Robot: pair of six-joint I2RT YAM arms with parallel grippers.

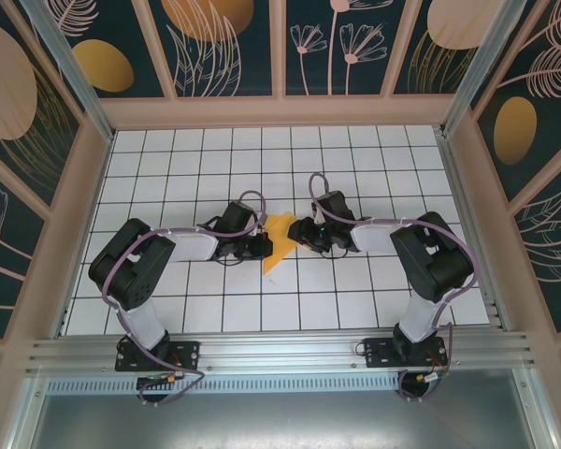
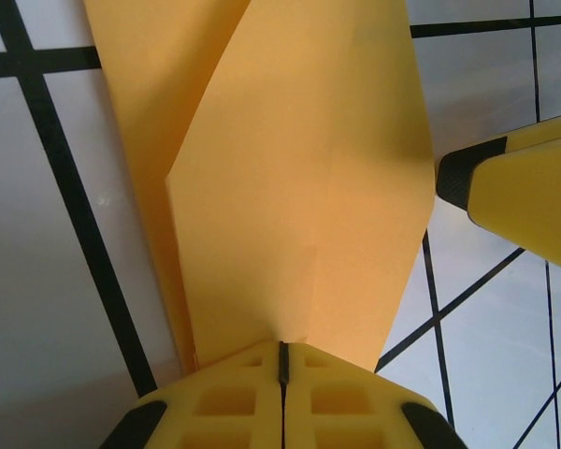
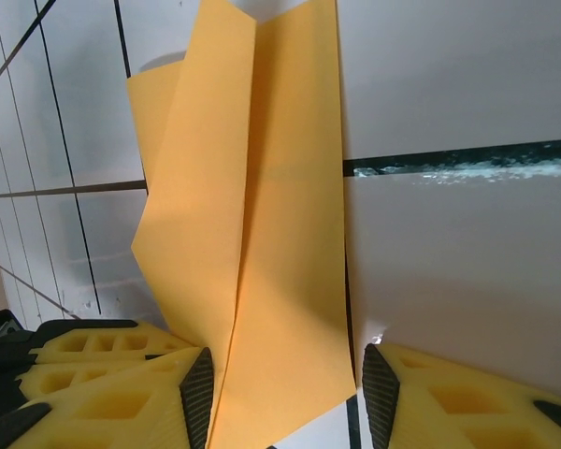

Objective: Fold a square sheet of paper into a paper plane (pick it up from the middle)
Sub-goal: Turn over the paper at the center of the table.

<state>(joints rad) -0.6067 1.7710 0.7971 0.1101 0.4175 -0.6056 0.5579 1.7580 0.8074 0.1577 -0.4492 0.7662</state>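
1. Clenched on one end of the creased orange paper [image 2: 299, 187] — left pincer [image 2: 282, 360].
2. Jaws apart, straddling the opposite end — right pincer [image 3: 280, 398].
3. Paper at mid-tabletop [image 1: 355, 299], between both pincers.

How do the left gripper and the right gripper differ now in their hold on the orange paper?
The left gripper is shut, pinching the folded orange paper; the right gripper is open, jaws apart with the paper between them. The left gripper meets the paper from its left side, the right gripper from the opposite side. Both have yellow fingers.
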